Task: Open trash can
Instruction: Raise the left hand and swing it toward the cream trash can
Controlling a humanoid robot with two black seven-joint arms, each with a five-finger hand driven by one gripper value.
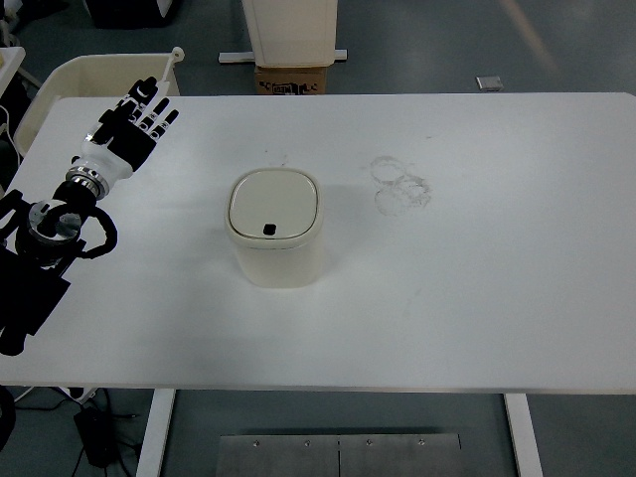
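Observation:
A small cream trash can [275, 227] stands upright near the middle of the white table [477, 278]. Its square lid lies flat and closed, with a small black button near its front edge. My left hand [139, 124], black and white, hovers over the table's far left corner, well to the left of the can. Its fingers are stretched out straight and hold nothing. No right arm shows in the view.
Faint ring marks [399, 185] stain the table to the right of the can. A cream bin [79, 84] stands on the floor beyond the far left corner. A cardboard box [292, 78] and a white stand sit behind the far edge.

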